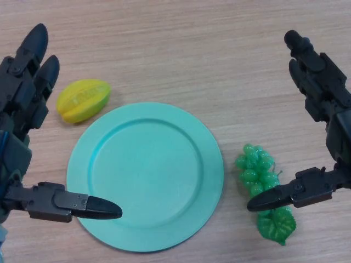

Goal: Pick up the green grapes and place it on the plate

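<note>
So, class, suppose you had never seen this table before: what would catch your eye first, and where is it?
The big turquoise plate in the middle, bare. Right of it lie the green grapes, with the right hand open over them, thumb across the bunch. A yellow fruit sits at the plate's upper left, by the open left hand.

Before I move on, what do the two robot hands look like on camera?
The left robot hand and right robot hand are both matte black, built from blocky, segmented links with thick fingers and rounded, tapered tips. A bit of blue shows on the left arm at the picture's edge. No markings show.
</note>
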